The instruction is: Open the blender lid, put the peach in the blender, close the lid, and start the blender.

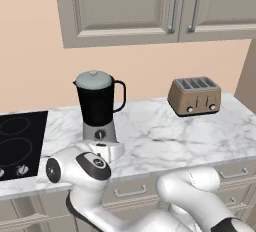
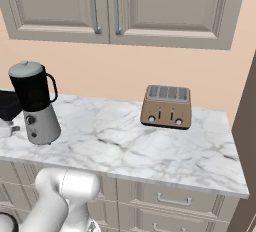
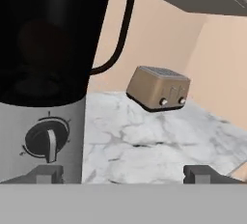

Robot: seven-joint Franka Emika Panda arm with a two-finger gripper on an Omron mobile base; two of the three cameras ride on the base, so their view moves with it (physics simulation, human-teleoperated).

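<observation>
The claw is spread wide, holding nothing, level with the blender base. Its round knob lies at ten o'clock, beside the left fingertip; the blender lid already caps the jar.

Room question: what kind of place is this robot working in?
A kitchen, and a rendered one. A marble counter carries a blender and a bronze toaster, a black cooktop sits at one end, and cabinets hang above.

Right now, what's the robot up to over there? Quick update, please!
Gripper open, low before the blender, by its knob. Blender lid on the jar. Peach hidden. Toaster well off to the side.
</observation>
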